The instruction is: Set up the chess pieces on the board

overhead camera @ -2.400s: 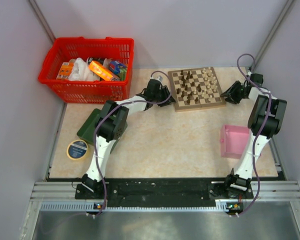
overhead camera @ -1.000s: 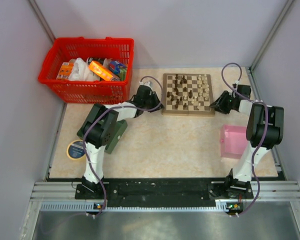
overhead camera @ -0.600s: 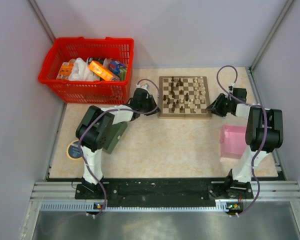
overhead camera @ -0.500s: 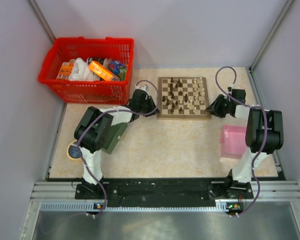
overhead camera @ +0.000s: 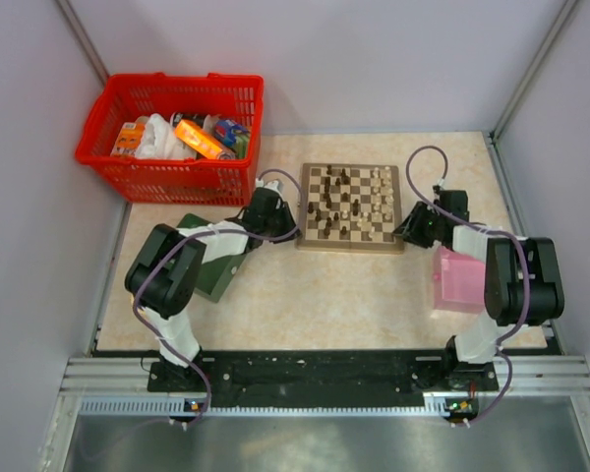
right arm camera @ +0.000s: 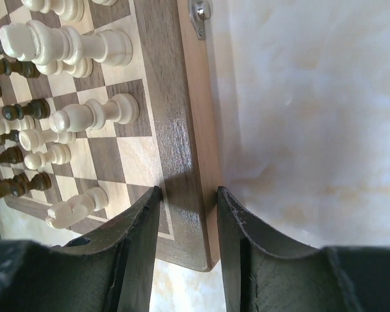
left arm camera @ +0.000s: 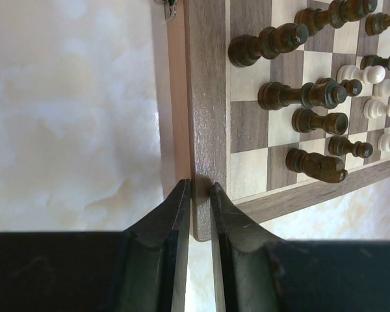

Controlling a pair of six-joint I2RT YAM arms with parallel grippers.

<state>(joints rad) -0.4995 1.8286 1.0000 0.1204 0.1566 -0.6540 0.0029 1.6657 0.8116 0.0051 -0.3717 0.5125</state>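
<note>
While the board (overhead camera: 346, 245) lies flat on the table (overhead camera: 315, 295), toward its far middle and just right of the red basket (overhead camera: 167, 79), both arms reach in from either side and hold it at its near corners. The left gripper (overhead camera: 291, 220) is at the near-left corner; in its wrist view the left gripper (left arm camera: 200, 192) is closed almost fully, its fingers (left arm camera: 162, 227) pinching the outer edge of the board (left arm camera: 208, 97) with only a thin slit between them. The right gripper (overhead camera: 407, 230) is at the near-right corner, just beyond the pink box (overhead camera: 457, 278); its own camera shows the right gripper (right arm camera: 187, 195) with jaws set wider, the fingers (right arm camera: 133, 234) clamped across the dark border of the board (right arm camera: 169, 130) close to the corner. Pieces (overhead camera: 349, 202) stand scattered over the squares and not in ordered rows, with dark pieces (left arm camera: 302, 94) mostly on the left half and cream pieces (right arm camera: 71, 39) mostly on the right. A green tray (overhead camera: 216, 273) sits on the table partly under the left arm, well apart from the board.
</note>
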